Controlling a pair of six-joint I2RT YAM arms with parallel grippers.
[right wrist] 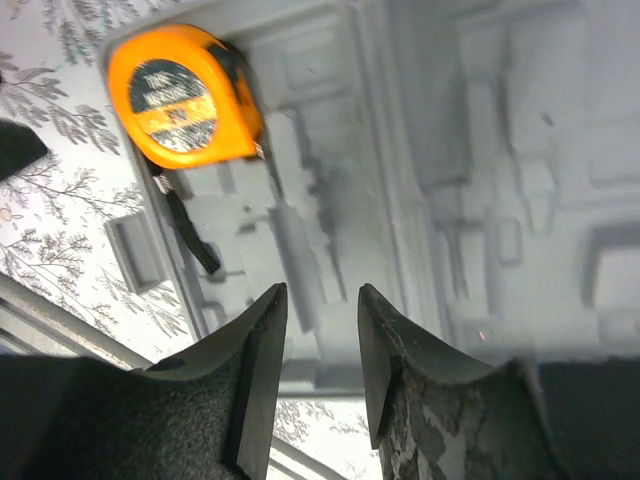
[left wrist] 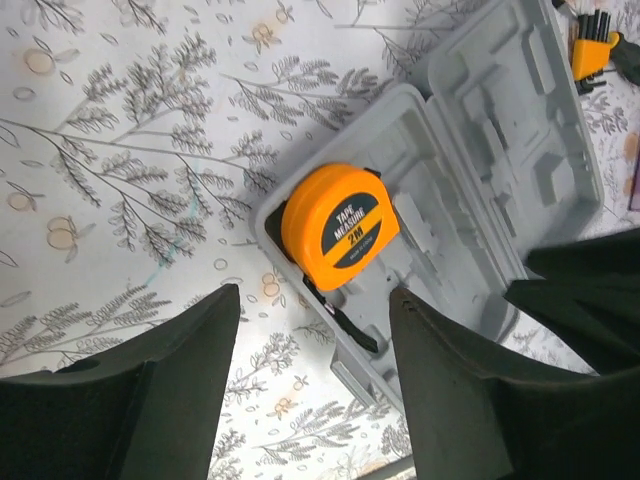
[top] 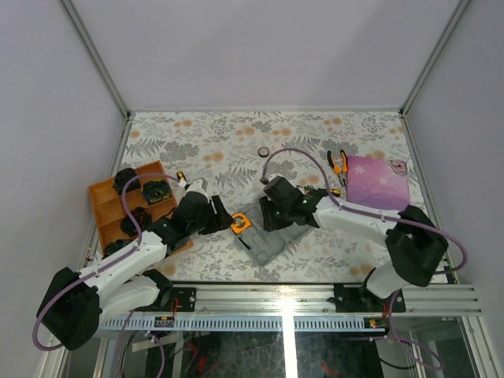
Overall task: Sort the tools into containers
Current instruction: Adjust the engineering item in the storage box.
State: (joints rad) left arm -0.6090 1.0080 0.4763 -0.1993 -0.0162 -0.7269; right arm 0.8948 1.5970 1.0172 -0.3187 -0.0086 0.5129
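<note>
The grey case (top: pixel 268 246) lies open in the middle of the table, moulded recesses up. The orange tape measure (top: pixel 242 224) (left wrist: pixel 340 228) (right wrist: pixel 183 95) rests in the corner of its left half (left wrist: pixel 470 230), black strap trailing. My left gripper (top: pixel 223 222) (left wrist: pixel 312 300) hovers just left of it, open, holding nothing. Over the case (right wrist: pixel 480 200) hangs my right gripper (top: pixel 272 219) (right wrist: pixel 321 292), open by a narrow gap, empty. The pliers (top: pixel 339 161), tape ring (top: pixel 264 151) and bit set (top: pixel 336 191) (left wrist: pixel 592 52) lie on the table. A yellow-and-black screwdriver (top: pixel 179 176) lies by the tray.
An orange tray (top: pixel 106 213) with black round parts stands at the left, beside my left arm. A purple star-patterned cloth (top: pixel 378 183) lies at the right, behind my right arm. The floral table cover (top: pixel 220 142) stretches to the back wall.
</note>
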